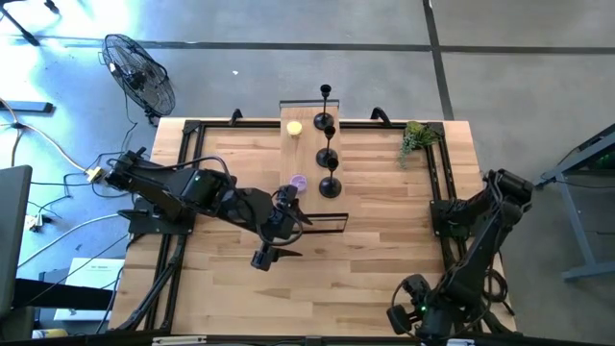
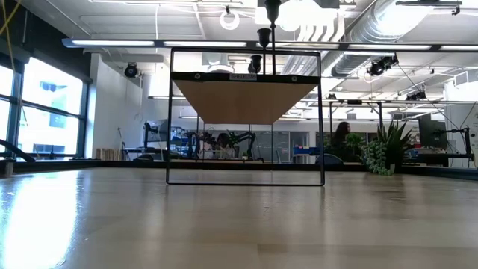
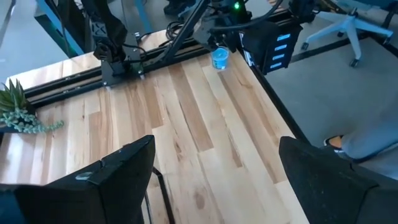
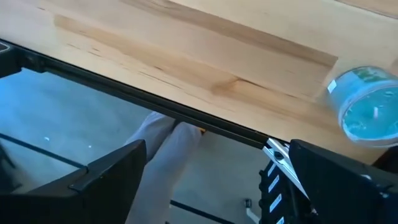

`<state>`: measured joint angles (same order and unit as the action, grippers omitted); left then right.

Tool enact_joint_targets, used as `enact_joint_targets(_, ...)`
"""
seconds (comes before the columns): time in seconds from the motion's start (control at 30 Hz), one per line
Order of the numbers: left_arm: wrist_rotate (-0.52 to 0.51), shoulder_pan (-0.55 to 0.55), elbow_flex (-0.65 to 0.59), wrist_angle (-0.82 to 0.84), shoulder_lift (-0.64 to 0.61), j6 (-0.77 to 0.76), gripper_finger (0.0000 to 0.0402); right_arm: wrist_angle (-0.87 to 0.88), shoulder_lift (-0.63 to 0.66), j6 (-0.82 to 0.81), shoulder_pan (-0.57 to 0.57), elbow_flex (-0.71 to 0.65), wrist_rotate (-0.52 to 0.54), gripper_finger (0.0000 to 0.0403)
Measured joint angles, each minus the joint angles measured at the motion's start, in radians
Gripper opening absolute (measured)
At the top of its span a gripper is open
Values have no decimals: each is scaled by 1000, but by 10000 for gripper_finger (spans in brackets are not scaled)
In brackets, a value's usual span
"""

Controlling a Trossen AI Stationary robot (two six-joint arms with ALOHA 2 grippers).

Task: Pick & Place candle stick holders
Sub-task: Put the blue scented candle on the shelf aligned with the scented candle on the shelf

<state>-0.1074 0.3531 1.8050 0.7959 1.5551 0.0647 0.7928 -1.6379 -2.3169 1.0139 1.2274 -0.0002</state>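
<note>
Three matte-black candle stick holders (image 1: 329, 157) stand in a row on their disc bases on a raised wooden shelf (image 1: 309, 207) with a black wire frame, far of the table's middle. In the low view their stems and cups (image 2: 263, 37) rise above the frame's top bar. My left gripper (image 1: 288, 226) is open and empty by the shelf's near left corner, fingers pointing toward the table's right; a thin frame rod (image 3: 157, 186) shows between its fingers (image 3: 99, 180). My right gripper (image 1: 413, 309) is open and empty at the table's near right edge.
A yellow item (image 1: 294, 128) and a purple item (image 1: 298, 181) lie on the shelf left of the holders. A green plant sprig (image 1: 415, 139) sits at the far right. A blue cup (image 4: 367, 112) stands near the right arm. A fan (image 1: 139, 72) stands beyond the far left corner.
</note>
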Motion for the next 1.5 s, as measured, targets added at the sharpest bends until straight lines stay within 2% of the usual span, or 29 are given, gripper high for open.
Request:
enact_joint_targets(0.27, 0, 0, 0, 11, 0, 19, 337, 39, -1, 9, -5, 0, -60, 360)
enact_joint_targets(0.5, -13, 0, 0, 32, 0, 21, 337, 15, -1, 108, -5, 0, -84, 361)
enact_joint_targets(0.67, -15, 0, 0, 37, 0, 18, 337, 15, -2, 345, -23, 0, -85, 362)
enact_joint_targets(0.8, 3, 0, 0, 20, 0, -22, 337, 42, -2, 579, -53, 0, -138, 362)
enact_joint_targets(1.13, 200, 1, 0, -218, 0, -209, 337, 309, -2, 1185, -72, 0, -314, 362)
enact_joint_targets(1.3, 167, 1, -1, -310, 22, -242, 337, 384, -2, 1428, -48, 0, -367, 362)
enact_joint_targets(1.5, 72, 1, -1, -375, 54, -295, 337, 334, -2, 1487, -15, 0, -389, 362)
